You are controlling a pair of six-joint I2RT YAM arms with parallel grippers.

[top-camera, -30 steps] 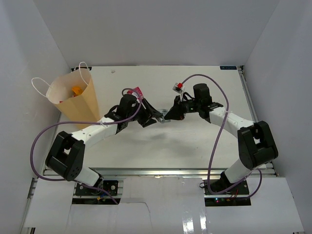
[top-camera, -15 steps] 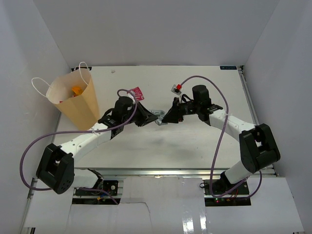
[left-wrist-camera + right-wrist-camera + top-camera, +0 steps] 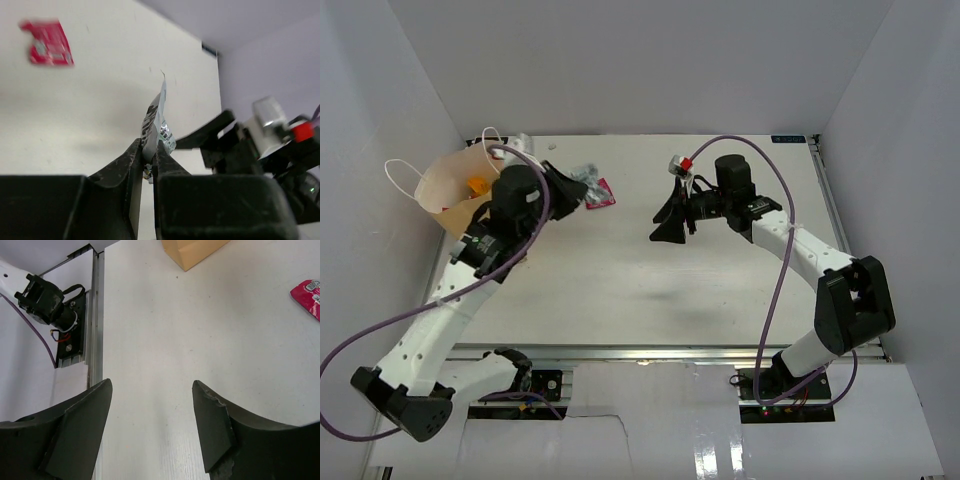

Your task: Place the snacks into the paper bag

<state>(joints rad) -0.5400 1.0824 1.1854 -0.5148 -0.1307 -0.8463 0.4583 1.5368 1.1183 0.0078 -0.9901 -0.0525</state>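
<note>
The left hand [image 3: 149, 150] pinches a silvery packet [image 3: 156, 119], raised just right of the paper bag [image 3: 445, 190]. A red packet [image 3: 601, 193] lies on the desk [image 3: 720, 290], also right of the bag. The right hand [image 3: 151, 385], farther right, is spread.

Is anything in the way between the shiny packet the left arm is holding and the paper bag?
Nothing loose shows between them. The left gripper pinches the grey packet just right of the paper bag; only that arm's own wrist covers the gap. The red packet lies on the table, away from the bag.
</note>
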